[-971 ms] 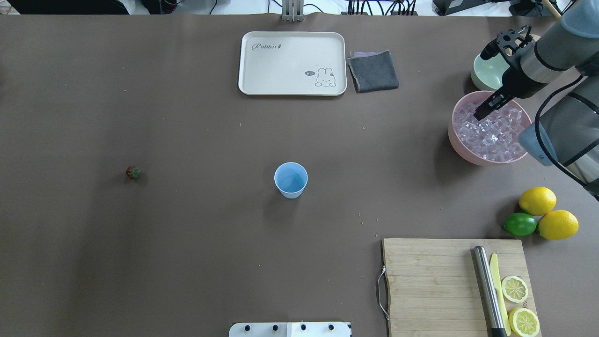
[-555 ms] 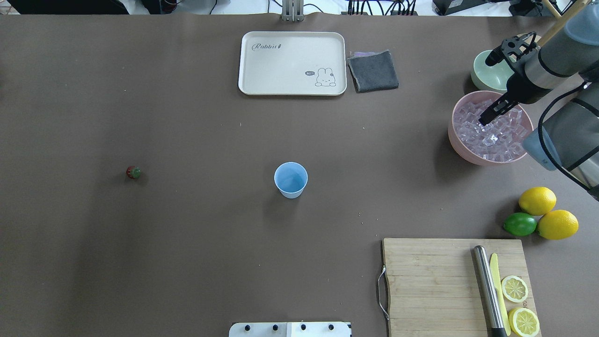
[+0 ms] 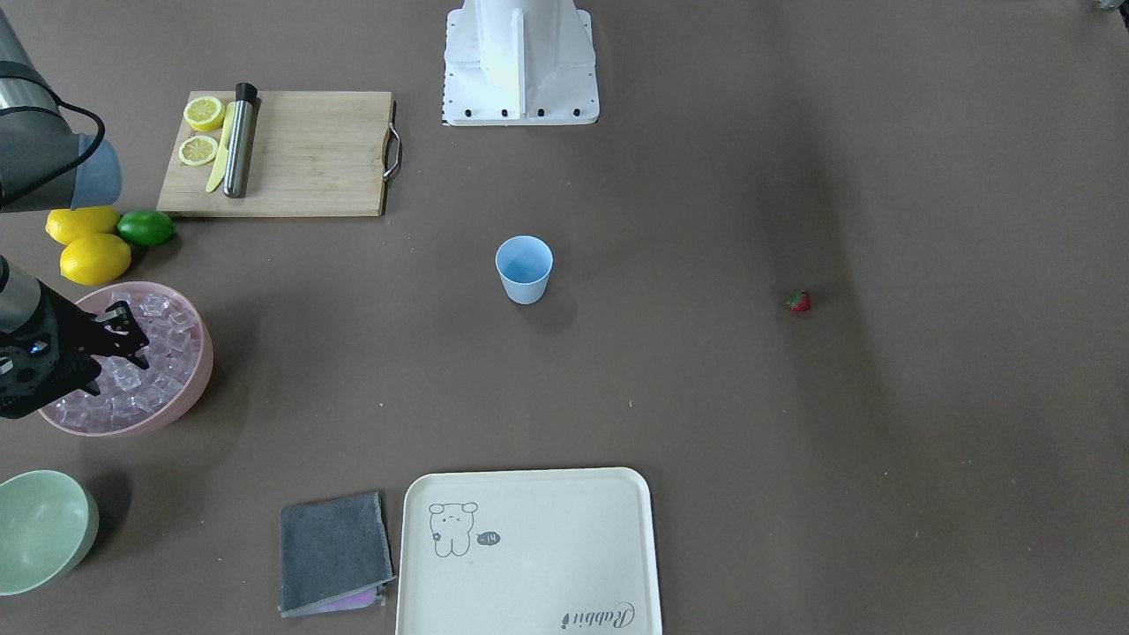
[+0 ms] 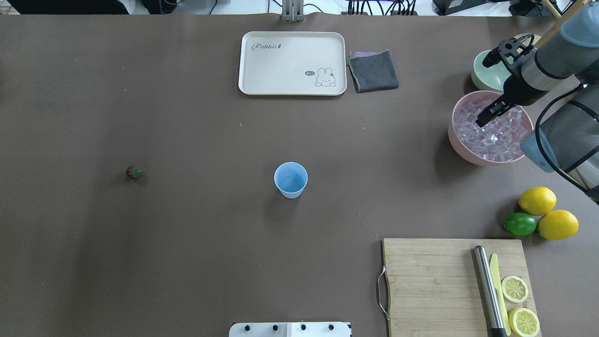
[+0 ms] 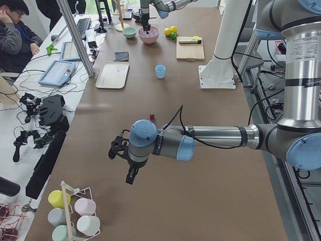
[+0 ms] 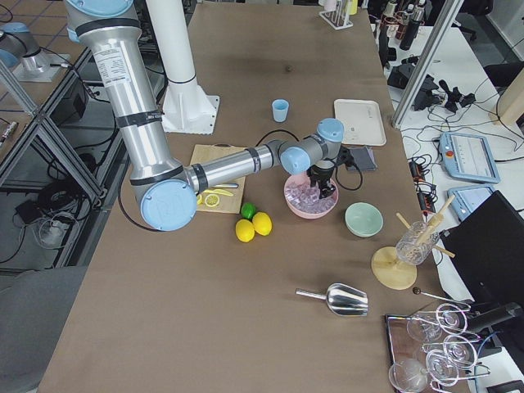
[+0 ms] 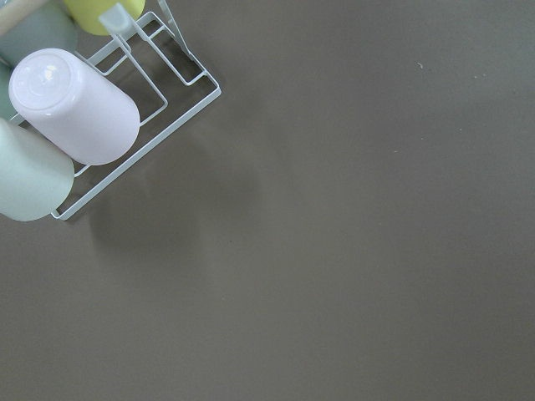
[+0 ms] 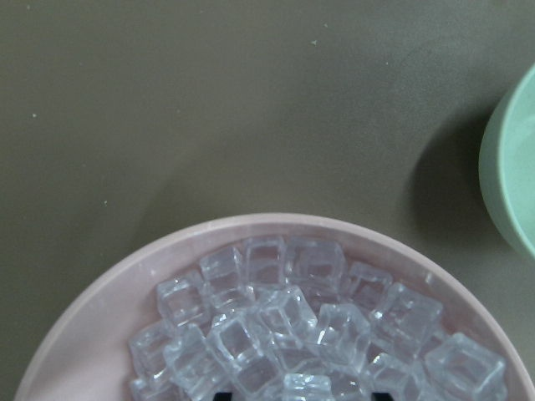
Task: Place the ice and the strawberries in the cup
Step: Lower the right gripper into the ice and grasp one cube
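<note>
The light blue cup (image 4: 290,179) stands upright and empty mid-table; it also shows in the front view (image 3: 524,268). The tiny red strawberry (image 4: 133,172) lies alone far to the cup's left, and shows in the front view (image 3: 798,302). Several ice cubes (image 4: 498,138) fill the pink bowl (image 4: 456,140). My right gripper (image 4: 483,120) is open, with its fingertips down among the ice (image 8: 284,326) and spread at the bottom edge of the right wrist view. My left gripper (image 5: 130,176) hangs over bare table far from the cup; I cannot tell whether it is open.
A pale green bowl (image 4: 484,75) sits just behind the pink bowl. A white tray (image 4: 292,63) and grey cloth (image 4: 373,71) lie at the far edge. Two lemons and a lime (image 4: 520,224) sit by the cutting board (image 4: 430,281). A rack of cups (image 7: 75,109) lies below my left wrist.
My right gripper has shifted slightly over the ice bowl, first towards the right, then a little back. Cup and strawberry have not moved.
</note>
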`<act>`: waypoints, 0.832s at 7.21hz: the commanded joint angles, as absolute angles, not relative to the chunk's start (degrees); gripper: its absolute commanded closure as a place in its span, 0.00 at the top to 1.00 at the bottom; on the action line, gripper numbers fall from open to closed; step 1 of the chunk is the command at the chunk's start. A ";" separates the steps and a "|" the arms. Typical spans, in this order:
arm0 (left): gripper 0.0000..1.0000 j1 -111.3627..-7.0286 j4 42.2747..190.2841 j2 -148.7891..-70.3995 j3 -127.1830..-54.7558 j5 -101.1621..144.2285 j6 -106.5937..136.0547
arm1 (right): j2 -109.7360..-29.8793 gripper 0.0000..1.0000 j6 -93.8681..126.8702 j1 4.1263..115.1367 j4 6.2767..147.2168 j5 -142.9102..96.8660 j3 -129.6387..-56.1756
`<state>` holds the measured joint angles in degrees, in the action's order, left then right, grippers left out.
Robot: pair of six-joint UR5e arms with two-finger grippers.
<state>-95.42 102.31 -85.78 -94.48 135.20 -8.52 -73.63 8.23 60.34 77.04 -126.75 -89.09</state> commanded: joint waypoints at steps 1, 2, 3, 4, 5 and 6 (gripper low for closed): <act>0.99 -95.36 102.30 -85.69 -94.48 135.26 -8.53 | -73.92 0.63 8.44 59.86 76.90 -126.65 -88.69; 0.99 -95.36 102.30 -85.69 -94.57 135.26 -8.53 | -73.92 0.63 8.44 59.51 77.17 -126.65 -88.51; 0.99 -95.45 102.30 -85.78 -94.57 135.26 -8.53 | -73.92 0.63 8.87 59.15 77.34 -126.65 -88.51; 0.99 -95.45 102.30 -85.78 -94.57 135.26 -8.53 | -74.00 0.63 8.88 58.98 77.34 -126.48 -88.42; 0.99 -95.36 102.30 -85.87 -94.57 135.18 -8.53 | -74.00 0.63 8.88 58.80 77.34 -126.47 -88.16; 0.99 -95.36 102.30 -85.87 -94.66 135.26 -8.53 | -74.00 0.63 8.88 58.62 77.43 -126.13 -87.89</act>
<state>-95.40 102.30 -85.83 -94.60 135.23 -8.53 -73.99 8.86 58.86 77.35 -126.41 -88.20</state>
